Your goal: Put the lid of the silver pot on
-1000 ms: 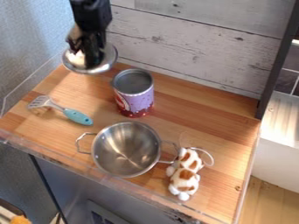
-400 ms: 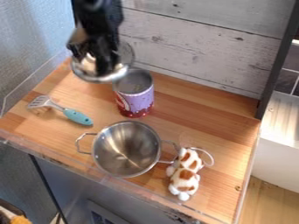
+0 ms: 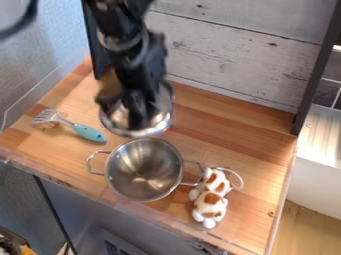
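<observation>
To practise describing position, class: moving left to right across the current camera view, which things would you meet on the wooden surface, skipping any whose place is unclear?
A slotted spatula with a turquoise handle → a round silver metal pot → a small white toy animal with brown patches.

There is room to pass between the stuffed toy (image 3: 211,197) and the wall (image 3: 233,57); the toy crowds the pot (image 3: 143,174).

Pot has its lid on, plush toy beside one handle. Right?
No, the lid is off the pot: the camera view shows it held in the gripper. The plush toy is beside one handle, as you say.
</observation>
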`<state>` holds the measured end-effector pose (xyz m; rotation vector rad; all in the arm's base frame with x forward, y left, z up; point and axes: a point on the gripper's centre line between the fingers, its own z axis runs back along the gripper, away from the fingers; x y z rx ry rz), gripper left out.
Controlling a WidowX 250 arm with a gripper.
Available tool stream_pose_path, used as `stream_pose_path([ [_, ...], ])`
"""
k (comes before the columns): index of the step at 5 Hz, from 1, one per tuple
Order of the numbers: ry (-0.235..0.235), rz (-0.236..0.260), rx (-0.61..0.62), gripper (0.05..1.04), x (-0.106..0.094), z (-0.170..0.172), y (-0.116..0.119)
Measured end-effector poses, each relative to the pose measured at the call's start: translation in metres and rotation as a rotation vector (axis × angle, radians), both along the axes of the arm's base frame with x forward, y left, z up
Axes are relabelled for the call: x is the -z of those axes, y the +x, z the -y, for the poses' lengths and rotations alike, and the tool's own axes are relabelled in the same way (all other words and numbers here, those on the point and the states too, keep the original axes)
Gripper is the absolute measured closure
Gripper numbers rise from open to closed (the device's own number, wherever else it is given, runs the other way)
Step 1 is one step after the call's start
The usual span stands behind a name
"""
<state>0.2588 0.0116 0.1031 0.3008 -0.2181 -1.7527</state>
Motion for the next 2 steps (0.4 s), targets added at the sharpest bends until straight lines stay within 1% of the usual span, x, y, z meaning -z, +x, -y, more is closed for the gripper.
stream_pose_path([
  [1, 0.008, -0.028, 0.020, 0.812, 0.015, 0.003, -0.010],
  [2, 0.029, -0.082, 0.064, 0.812, 0.034, 0.009, -0.019],
])
